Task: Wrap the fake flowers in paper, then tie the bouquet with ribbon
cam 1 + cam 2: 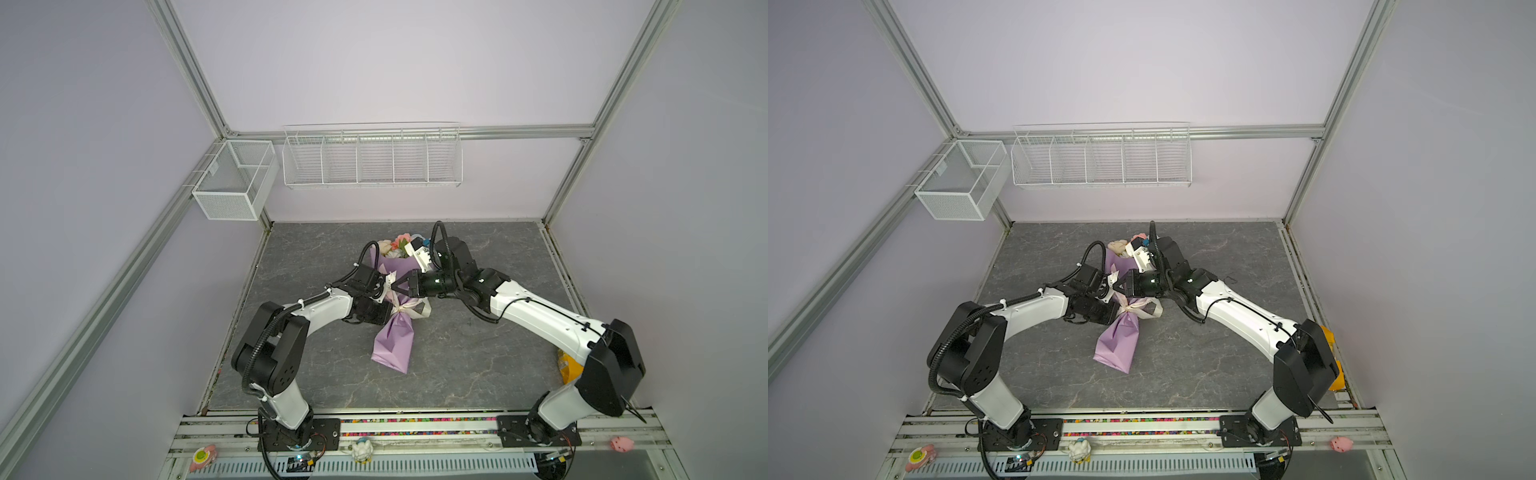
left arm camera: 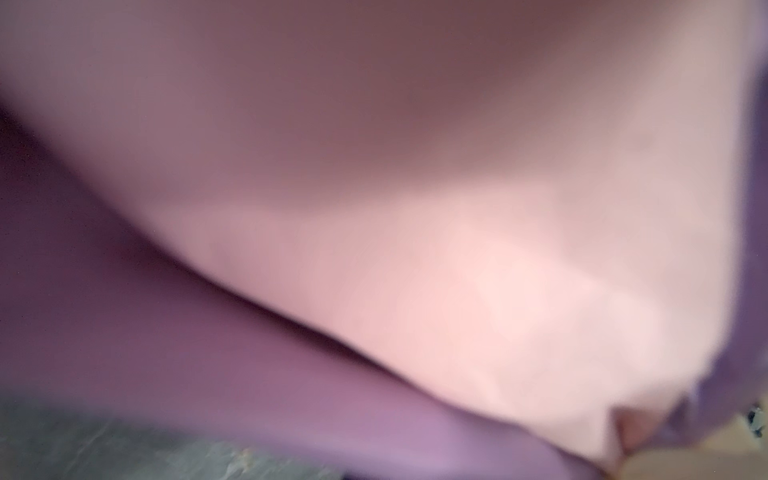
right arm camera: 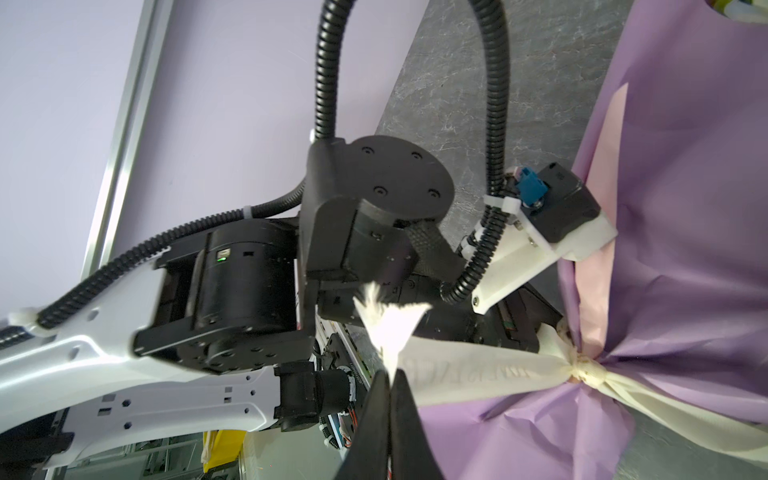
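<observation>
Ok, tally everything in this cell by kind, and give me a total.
robot arms: 2
wire baskets: 2
bouquet of fake flowers: 1
ribbon: 1
yellow object: 1
small toys on the front rail: 3
Total: 10

Blurred close-up of the bouquet of fake flowers (image 2: 374,208), only its wrapping visible, pale pink paper (image 2: 498,291) filling most of the frame, lilac paper (image 2: 166,332) meeting it along a diagonal fold, grey marbled tabletop (image 2: 124,453) in one corner, unidentifiable cream patch (image 2: 706,463) in another
</observation>
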### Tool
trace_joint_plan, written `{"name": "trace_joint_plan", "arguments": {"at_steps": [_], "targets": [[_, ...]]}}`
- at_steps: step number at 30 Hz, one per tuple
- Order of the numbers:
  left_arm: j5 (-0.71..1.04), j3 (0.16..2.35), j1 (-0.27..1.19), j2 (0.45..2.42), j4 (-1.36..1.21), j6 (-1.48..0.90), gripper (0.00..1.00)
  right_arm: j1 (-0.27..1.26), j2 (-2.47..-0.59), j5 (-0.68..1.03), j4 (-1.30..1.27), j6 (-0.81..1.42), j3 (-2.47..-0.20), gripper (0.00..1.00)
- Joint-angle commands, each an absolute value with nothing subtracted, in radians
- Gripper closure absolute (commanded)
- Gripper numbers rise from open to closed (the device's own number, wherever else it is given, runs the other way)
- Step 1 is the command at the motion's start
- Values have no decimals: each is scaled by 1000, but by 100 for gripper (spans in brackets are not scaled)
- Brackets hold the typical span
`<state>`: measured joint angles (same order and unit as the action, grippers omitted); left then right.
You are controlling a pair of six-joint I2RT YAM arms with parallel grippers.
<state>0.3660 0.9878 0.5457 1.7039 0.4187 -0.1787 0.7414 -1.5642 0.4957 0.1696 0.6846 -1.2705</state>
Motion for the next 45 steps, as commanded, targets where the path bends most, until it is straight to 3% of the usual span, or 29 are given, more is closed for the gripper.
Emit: {"name": "trace_joint_plan", "arguments": {"at_steps": [1,6,10,15,17,20,23,26,29,36,45], "targets": [[359,969,551,1714,397,-193,100,749,-1534,562,114,654,-1267,93],[360,973,551,1724,397,-192,100,749,-1495,560,111,623,-1239,93],[367,973,551,1724,400,-188,100,753,-1478,662,194,497,-1211,89],[373,962,551,1709,400,-180,100,771,-1439,738,457,82,-1085,63],[378,965,551,1706,409,-173,100,778,-1422,565,604,-135,-1076,57],[378,966,551,1700,418,-165,100,767,-1375,247,597,-318,-1023,51],[377,969,551,1690,427,-166,100,730,-1344,39,463,-445,-941,50],[379,970,551,1683,431,-162,100,676,-1375,-31,366,-530,-919,50],[380,975,551,1680,440,-155,100,661,-1429,-11,269,-575,-919,51],[393,995,551,1674,468,-137,100,681,-1511,213,102,-787,-888,51],[404,1009,551,1668,484,-129,100,707,-1620,166,99,-902,-948,52]]}}
